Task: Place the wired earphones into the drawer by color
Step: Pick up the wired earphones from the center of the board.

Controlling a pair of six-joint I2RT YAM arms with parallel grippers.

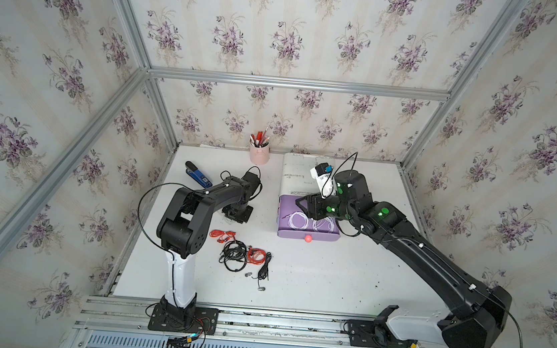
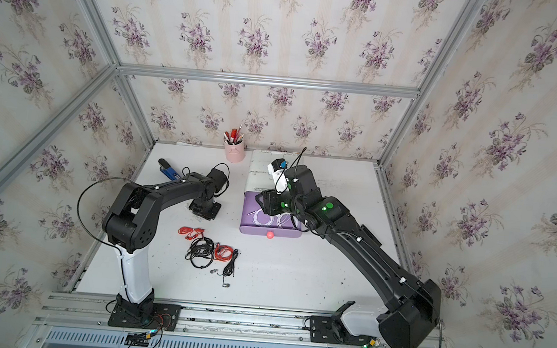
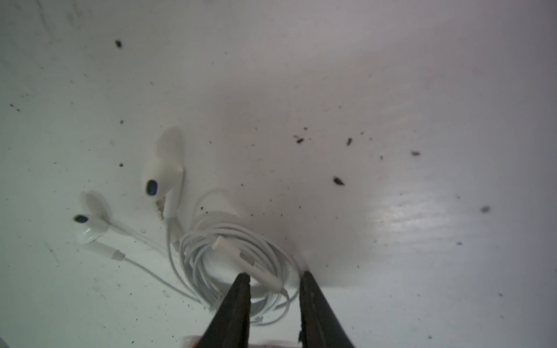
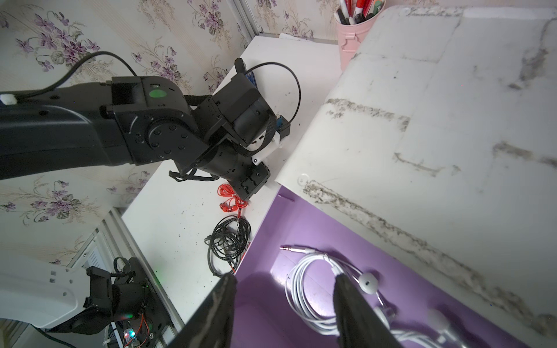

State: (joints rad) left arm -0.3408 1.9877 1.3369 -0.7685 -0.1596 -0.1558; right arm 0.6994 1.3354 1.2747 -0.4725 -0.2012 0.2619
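1. Floral wallpaper is seen on every wall around a white table (image 1: 312, 282), and the drawer unit (image 1: 295, 180) is stood near the back edge, right of centre.
2. At the unit's front a purple drawer (image 1: 285, 233) is pulled out, with its pink knob (image 1: 308, 238) turned toward the robot. White earphones (image 1: 298, 220) are seen coiled inside it.
3. The right gripper (image 4: 285, 277) is held just over that open drawer. Its jaws are partly open and nothing is caught between them. One finger is seen close beside a white earbud, but whether they touch cannot be told.
4. Left of the unit, the left gripper (image 3: 275, 273) is pointed down at the tabletop. Its jaws are parted narrowly and set astride the edge of a loose white set (image 3: 235, 256). Strands are seen lying between the fingers, and no squeeze on them can be made out.
5. Forward and left of the unit, red-orange earphones (image 1: 221, 236) and black earphones (image 1: 234, 255) are heaped together on the table, well apart from the drawer.
6. A pink pen cup (image 1: 259, 155) is seen just beside the unit's back left corner.
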